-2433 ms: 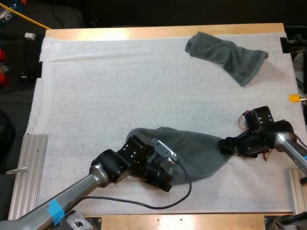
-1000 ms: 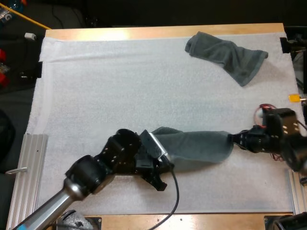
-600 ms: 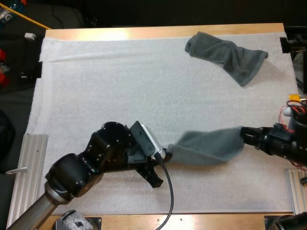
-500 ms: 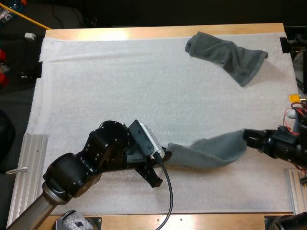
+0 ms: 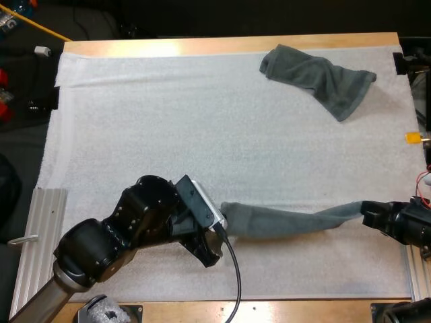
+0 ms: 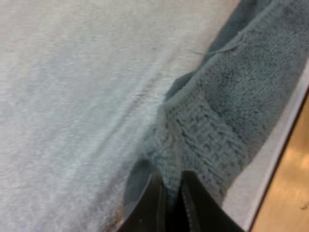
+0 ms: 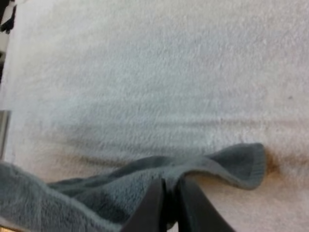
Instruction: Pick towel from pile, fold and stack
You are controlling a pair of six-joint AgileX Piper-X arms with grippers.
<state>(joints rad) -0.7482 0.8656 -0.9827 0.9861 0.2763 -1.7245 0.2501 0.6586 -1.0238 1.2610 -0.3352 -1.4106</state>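
Here, a long dark grey-green terry towel (image 5: 289, 221) is drawn out into a narrow band across the near part of the white fleecy mat (image 5: 168, 114). It runs from the left gripper (image 5: 222, 219) at one end to the right gripper (image 5: 368, 214) at the other, close to the mat's right edge. In the left wrist view, the left gripper (image 6: 169, 182) has its two black fingers pressed nearly together on a bunched fold at the woven hem of the towel (image 6: 227, 121). The cloth spreads away from them over the mat (image 6: 72, 96), towards the pale wooden table (image 6: 292, 193). In the right wrist view, the right gripper (image 7: 169, 186) is likewise clamped on the towel (image 7: 96, 195), pinching its edge, and a rounded corner of cloth juts out just beside the fingers over the mat (image 7: 169, 72). Whether the middle of the band rests on the mat or hangs just above it cannot be told. A second dark grey-green towel, crumpled (image 5: 316, 75), lies at the far right of the mat, well apart from both grippers. A ribbed aluminium rail (image 5: 40, 229) sits just beside the mat's near left edge, and the wooden table (image 5: 229, 44) shows along the far side.
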